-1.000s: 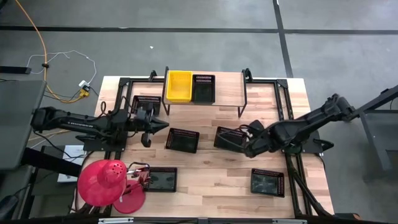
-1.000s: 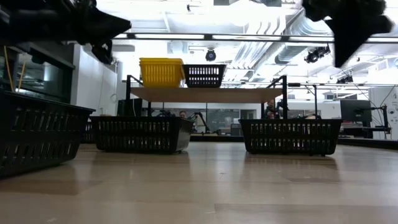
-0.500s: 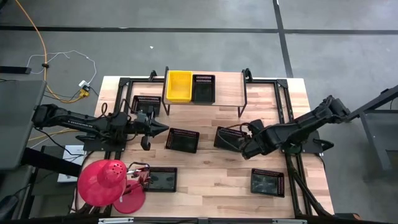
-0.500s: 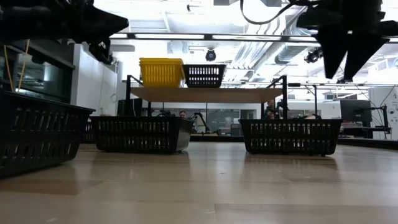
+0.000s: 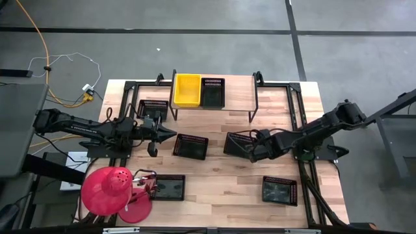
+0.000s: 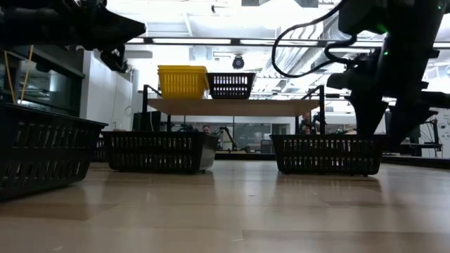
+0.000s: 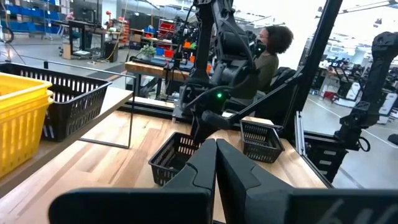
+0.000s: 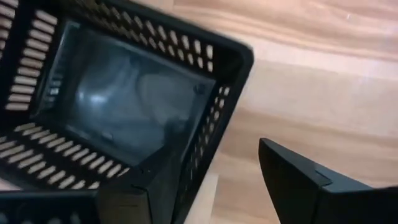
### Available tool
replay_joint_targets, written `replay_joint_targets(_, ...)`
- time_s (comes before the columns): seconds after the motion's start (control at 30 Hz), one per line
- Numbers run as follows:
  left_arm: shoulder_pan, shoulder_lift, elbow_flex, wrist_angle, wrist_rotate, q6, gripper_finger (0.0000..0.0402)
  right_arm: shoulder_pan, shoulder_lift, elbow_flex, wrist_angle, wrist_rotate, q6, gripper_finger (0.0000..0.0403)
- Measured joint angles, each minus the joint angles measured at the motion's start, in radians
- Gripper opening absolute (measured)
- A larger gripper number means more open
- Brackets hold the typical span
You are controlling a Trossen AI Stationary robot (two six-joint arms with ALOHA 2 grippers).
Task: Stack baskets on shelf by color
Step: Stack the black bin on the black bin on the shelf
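Now your right pincer (image 5: 255, 151) is spreading wide and dropping astride the black perforated plastic basket's (image 5: 239, 144) wall. You're lining up a grasp; your left pincer (image 5: 170, 132) is idling shut.

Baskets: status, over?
Right hand open, straddling a black basket's wall mid-table. Left hand shut, empty, waiting left. Shelf holds two nested yellow, one black. Nothing in the way.

Both arms are dark, near black, built of long slim links with rounded, bulkier joints. The left gripper (image 7: 216, 163) ends in two broad, flat matte-black fingers that taper toward their tips. The right gripper (image 6: 384, 133) has two narrow wedge-shaped fingers (image 8: 298, 180) with angular edges. A black cable loops loosely above its wrist, and a small green light glows on the wrist housing.
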Motion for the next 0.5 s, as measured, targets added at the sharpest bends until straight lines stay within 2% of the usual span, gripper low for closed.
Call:
replay_joint_targets(0.2, 0.000, 0.000, 0.000, 0.000, -0.003, 0.000, 0.0000, -0.030, -0.001, -0.009, 0.013, 0.039, -0.036, 0.0203)
replay_joint_targets(0.3, 0.000, 0.000, 0.000, 0.000, -0.012, 0.000, 0.0000, -0.050, -0.001, -0.009, 0.012, 0.036, -0.083, 0.0187)
replay_joint_targets(0.4, 0.000, 0.000, 0.000, 0.000, -0.023, 0.000, 0.0000, -0.067, -0.001, -0.009, 0.012, 0.035, -0.130, 0.0143)
replay_joint_targets(0.5, 0.000, 0.000, 0.000, 0.000, -0.023, 0.000, 0.0000, -0.079, -0.001, -0.009, 0.012, 0.039, -0.160, 0.0076)
